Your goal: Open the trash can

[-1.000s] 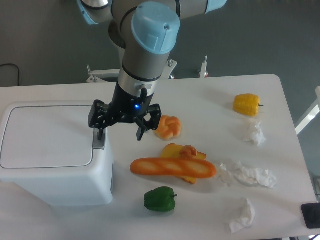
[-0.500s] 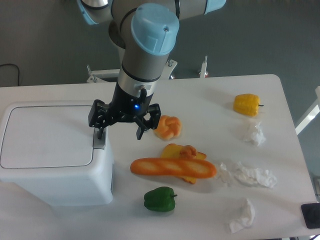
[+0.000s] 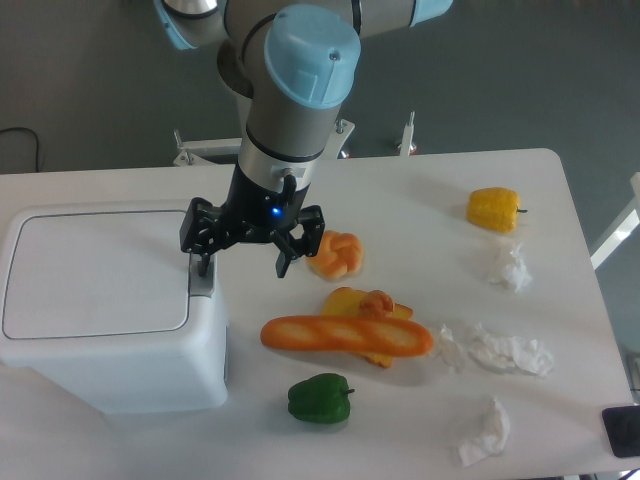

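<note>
The white boxy trash can stands at the left of the table with its flat lid down. Its grey push-button sits at the lid's right edge. My gripper hangs over the can's right edge with its black fingers spread open. The left finger points down onto the grey button and seems to touch it. The right finger hangs in the air beside the can. The gripper holds nothing.
Right of the can lie a knotted bun, a baguette, a croissant and yellow piece, a green pepper, a yellow pepper and several crumpled tissues. A black object sits at the table's right corner.
The gripper has shifted very slightly right and down over the button. The lid's outline has shifted a little; it stays down.
</note>
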Controlling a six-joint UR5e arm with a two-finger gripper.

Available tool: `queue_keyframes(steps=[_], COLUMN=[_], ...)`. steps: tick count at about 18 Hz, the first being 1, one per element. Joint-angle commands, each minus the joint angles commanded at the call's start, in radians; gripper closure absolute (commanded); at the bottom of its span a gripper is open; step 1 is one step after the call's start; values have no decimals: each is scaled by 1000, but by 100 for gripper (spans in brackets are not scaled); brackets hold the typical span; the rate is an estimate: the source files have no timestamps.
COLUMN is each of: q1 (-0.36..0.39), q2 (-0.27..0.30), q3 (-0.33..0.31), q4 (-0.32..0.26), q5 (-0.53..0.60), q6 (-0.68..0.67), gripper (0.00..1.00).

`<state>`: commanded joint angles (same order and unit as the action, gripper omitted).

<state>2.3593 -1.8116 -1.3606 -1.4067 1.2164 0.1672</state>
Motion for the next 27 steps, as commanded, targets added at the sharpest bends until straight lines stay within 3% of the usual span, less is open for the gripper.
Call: queue_keyframes(steps=[10, 18, 21, 23, 27], q1=[2, 47, 90, 129, 221], q2=[-6, 20, 38, 37, 32], q3=[-12, 9, 5, -8, -61], q4=[0, 9, 57, 87, 97], q5=[8, 3, 3, 6, 37], q6=[0, 11, 26, 101, 390], gripper=[0, 0, 0, 0, 0])
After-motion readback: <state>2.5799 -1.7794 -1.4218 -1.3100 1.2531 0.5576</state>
